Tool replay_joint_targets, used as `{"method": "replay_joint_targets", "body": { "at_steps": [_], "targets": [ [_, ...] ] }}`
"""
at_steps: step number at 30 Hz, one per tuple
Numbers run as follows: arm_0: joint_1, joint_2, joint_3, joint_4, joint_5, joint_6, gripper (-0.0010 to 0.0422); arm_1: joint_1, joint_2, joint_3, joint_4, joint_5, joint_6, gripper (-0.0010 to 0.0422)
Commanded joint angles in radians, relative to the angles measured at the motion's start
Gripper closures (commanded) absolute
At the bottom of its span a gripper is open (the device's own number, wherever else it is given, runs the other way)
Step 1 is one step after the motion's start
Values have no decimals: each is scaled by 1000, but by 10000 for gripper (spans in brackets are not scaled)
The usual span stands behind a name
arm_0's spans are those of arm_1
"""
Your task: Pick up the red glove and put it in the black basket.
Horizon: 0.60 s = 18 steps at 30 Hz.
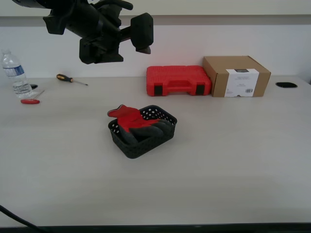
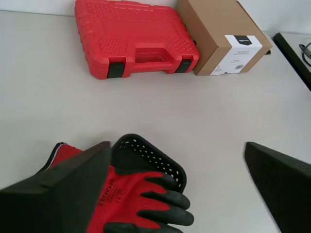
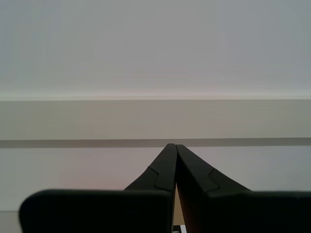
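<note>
You see my first gripper [image 2: 175,189] with jaws spread wide, nothing between them, raised above the red glove [image 1: 133,121]. That glove lies in the black basket [image 1: 146,144], cuff draped over its rim. My second gripper [image 3: 174,160] has its jaws pressed together, empty.

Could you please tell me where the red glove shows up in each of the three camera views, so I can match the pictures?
Exterior view: the red glove lies in the black basket at the table's middle, its cuff over the rim.
First wrist view: the glove fills the lower edge, beneath my open first gripper.
Second wrist view: not in it; only wall behind my shut second gripper.
Shared landmark: the red case beside the cardboard box.
</note>
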Motion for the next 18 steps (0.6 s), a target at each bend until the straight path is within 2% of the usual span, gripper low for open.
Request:
{"method": "replay_joint_targets", "body": {
  "at_steps": [1, 3, 4, 5, 6, 11, 15, 18],
  "targets": [
    [0, 0, 1, 4, 0, 3, 412, 0, -2, 6, 14, 7, 0, 185],
    [0, 0, 1, 4, 0, 3, 412, 0, -2, 23, 12, 7, 2, 294],
    [0, 0, 1, 4, 0, 3, 412, 0, -2, 29, 12, 7, 2, 333],
    [0, 0, 1, 3, 0, 3, 412, 0, -9, 42, 11, 12, 2, 414],
    [0, 0, 1, 5, 0, 3, 412, 1, -16, 50, 10, 17, 2, 412],
    [0, 0, 1, 3, 0, 3, 412, 2, -103, 72, 9, 15, 18, 306],
    [0, 0, 1, 3, 0, 3, 412, 2, -200, 78, 9, 3, 77, 143],
    [0, 0, 1, 3, 0, 3, 412, 3, -249, 78, 10, -3, 116, -5]
  ]
}}
